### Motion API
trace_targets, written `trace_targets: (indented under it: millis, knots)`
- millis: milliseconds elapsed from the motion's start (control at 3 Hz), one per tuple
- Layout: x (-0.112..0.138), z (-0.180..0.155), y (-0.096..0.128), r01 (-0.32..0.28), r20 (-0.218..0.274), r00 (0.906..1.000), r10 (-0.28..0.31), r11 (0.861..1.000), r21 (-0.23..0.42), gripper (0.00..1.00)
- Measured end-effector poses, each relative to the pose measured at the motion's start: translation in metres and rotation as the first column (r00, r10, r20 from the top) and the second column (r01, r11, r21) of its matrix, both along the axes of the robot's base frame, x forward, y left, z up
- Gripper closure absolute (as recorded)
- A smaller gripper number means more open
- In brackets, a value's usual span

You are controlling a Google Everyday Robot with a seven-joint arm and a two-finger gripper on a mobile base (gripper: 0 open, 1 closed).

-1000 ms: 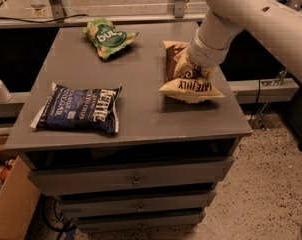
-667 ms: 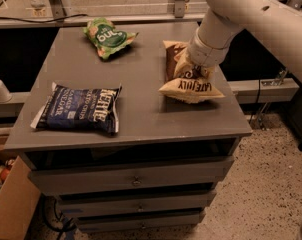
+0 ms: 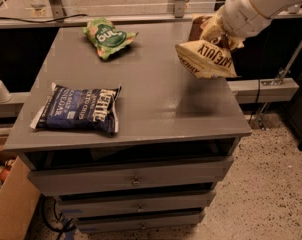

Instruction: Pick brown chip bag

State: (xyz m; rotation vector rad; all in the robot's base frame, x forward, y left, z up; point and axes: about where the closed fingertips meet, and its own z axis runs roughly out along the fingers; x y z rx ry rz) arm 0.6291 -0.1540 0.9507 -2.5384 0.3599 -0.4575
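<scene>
The brown chip bag point(image 3: 206, 59) hangs in the air over the back right corner of the grey table point(image 3: 156, 99). Its cream end with "LATE JULY" faces me and its dark brown part sits up by the wrist. My gripper point(image 3: 218, 31) is at the end of the white arm coming in from the upper right. It is shut on the top of the bag, and the bag and wrist mostly hide its fingers. The bag is clear of the tabletop and casts a faint shadow below.
A dark blue Kettle bag point(image 3: 78, 109) lies at the table's front left. A small green bag point(image 3: 107, 36) lies at the back left. Drawers point(image 3: 136, 181) sit under the top. A cardboard box point(image 3: 11, 209) stands on the floor at the left.
The brown chip bag lay on the table's right side under my gripper. Now it is lifted off the surface and carried up toward the back right.
</scene>
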Motion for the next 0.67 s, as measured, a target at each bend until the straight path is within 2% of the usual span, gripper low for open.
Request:
trace_targets:
  millis: [333, 667]
  knots:
    - [-0.0062, 0.0385, -0.0069, 0.012, 0.039, 0.9991, -0.016, 0.992, 0.123, 1.00]
    - [-0.0061, 0.0385, -0.0068, 0.012, 0.039, 0.9991, -0.016, 0.992, 0.123, 1.00]
